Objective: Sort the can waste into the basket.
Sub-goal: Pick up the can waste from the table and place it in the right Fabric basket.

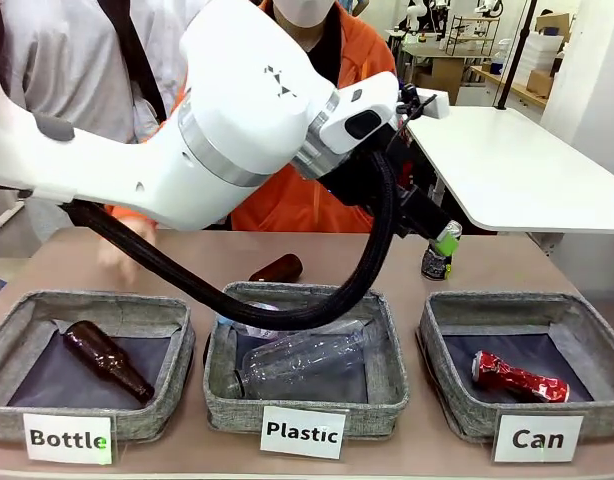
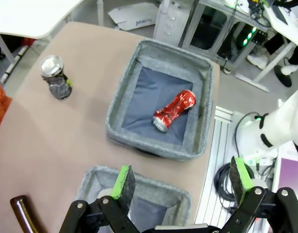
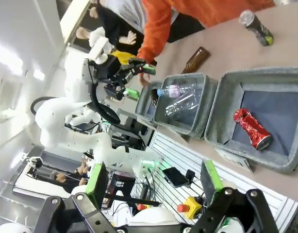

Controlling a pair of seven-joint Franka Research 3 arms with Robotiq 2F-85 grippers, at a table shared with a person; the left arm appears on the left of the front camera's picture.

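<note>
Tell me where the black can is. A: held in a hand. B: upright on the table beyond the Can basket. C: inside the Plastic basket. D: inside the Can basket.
B: the black can stands on the table behind the Can basket, which holds the crushed red can.

the left arm (image 1: 237, 130) is reaching across, its claw (image 1: 443, 240) hanging high, still short of the black can (image 1: 434, 265) on the surface (image 1: 187, 255); the crushed red can (image 1: 518, 378) is lying in the basket (image 1: 439, 335).
</note>
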